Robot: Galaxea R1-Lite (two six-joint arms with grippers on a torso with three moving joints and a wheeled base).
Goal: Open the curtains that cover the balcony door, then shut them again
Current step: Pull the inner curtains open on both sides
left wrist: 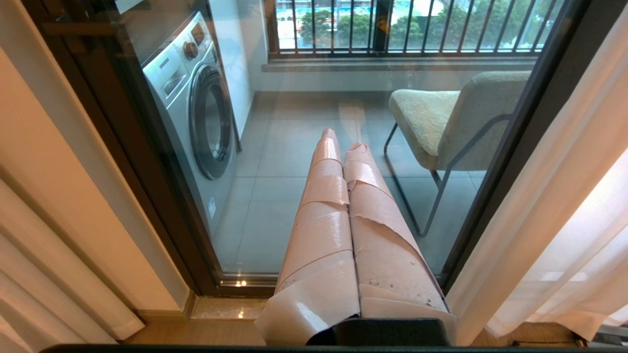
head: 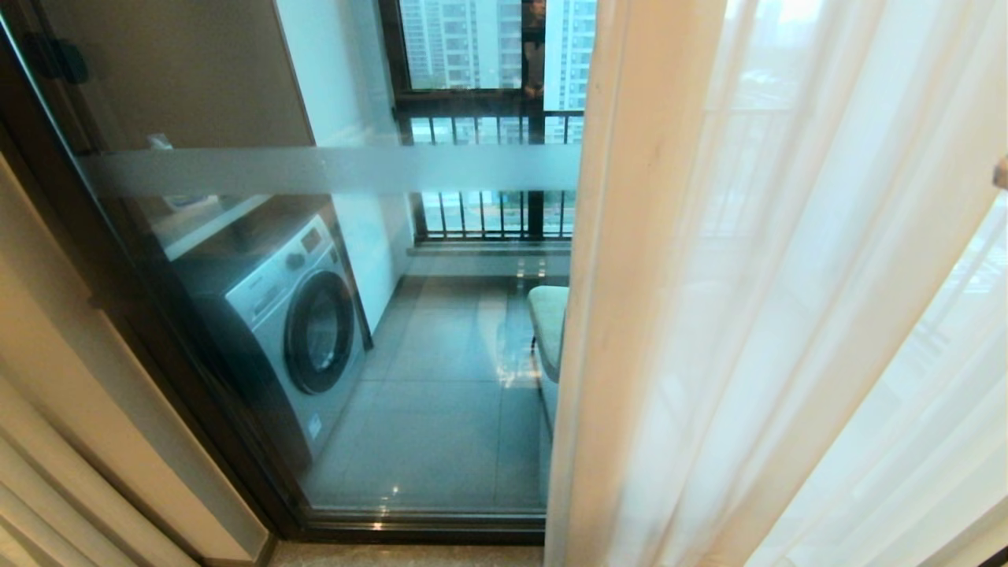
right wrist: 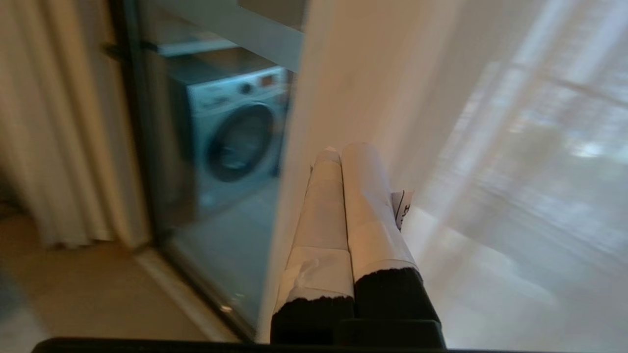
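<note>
The balcony door is a glass pane with a frosted band in a dark frame. Its left and middle part stands uncovered. A thin white sheer curtain hangs over the right part, its edge running down the middle of the head view. A thick beige drape is gathered at the far left. My right gripper is shut and empty, its taped fingers pointing at the sheer curtain close to its edge. My left gripper is shut and empty too, low in front of the glass, apart from the sheer.
Behind the glass stand a washing machine on the left and a green cushioned chair, with a black railing at the back. The door's bottom track runs along the floor.
</note>
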